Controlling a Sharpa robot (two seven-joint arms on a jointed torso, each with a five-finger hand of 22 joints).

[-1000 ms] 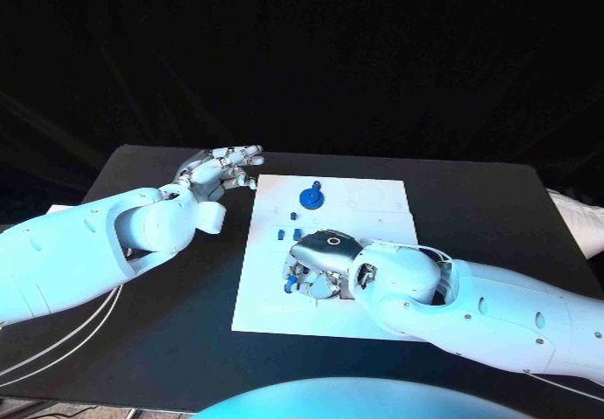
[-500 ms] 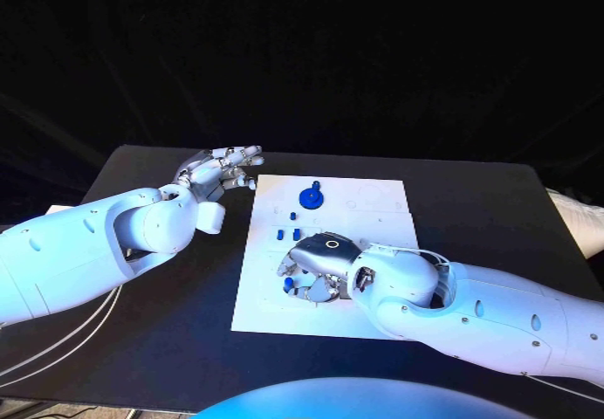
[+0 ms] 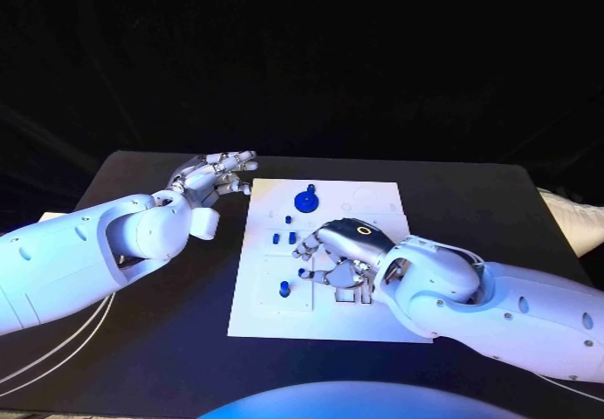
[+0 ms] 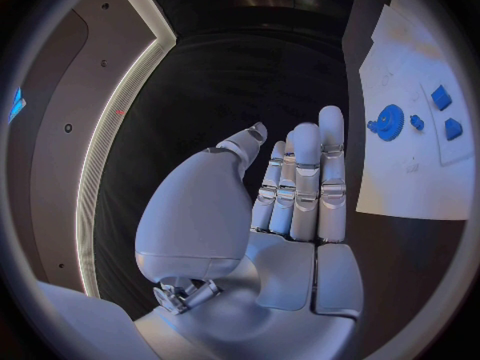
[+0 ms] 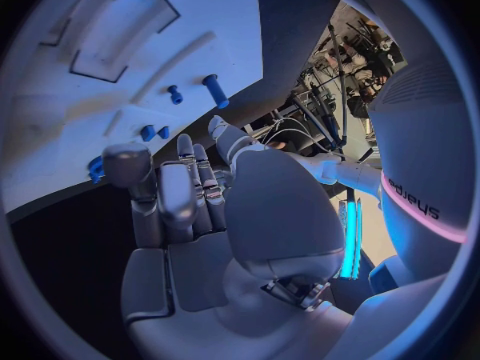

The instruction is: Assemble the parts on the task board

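The white task board (image 3: pixel 378 194) lies mid-table. A blue gear (image 3: pixel 306 201) sits at its far end, two small blue parts (image 3: pixel 284 236) lie near its left edge, and another blue part (image 3: pixel 284 286) stands closer to me. My right hand (image 3: pixel 336 259) hovers over the board's middle with bent fingers, and nothing shows in them. In the right wrist view, the right hand (image 5: pixel 200 208) is above the board (image 5: pixel 60 136), with blue pegs (image 5: pixel 215 90) beyond it. My left hand (image 3: pixel 214 172) is raised beside the board's far left corner, holding nothing. The left wrist view shows the left hand's fingers (image 4: pixel 300 180) straight, with the gear (image 4: pixel 389 122) off to one side.
The black table (image 3: pixel 478 209) surrounds the board. A rectangular recess (image 5: pixel 125 28) is sunk into the board. Something white (image 3: pixel 569 218) lies at the table's right edge.
My right hand has drawn back to the right from the board's left side, uncovering the near blue part. The left hand has barely moved.
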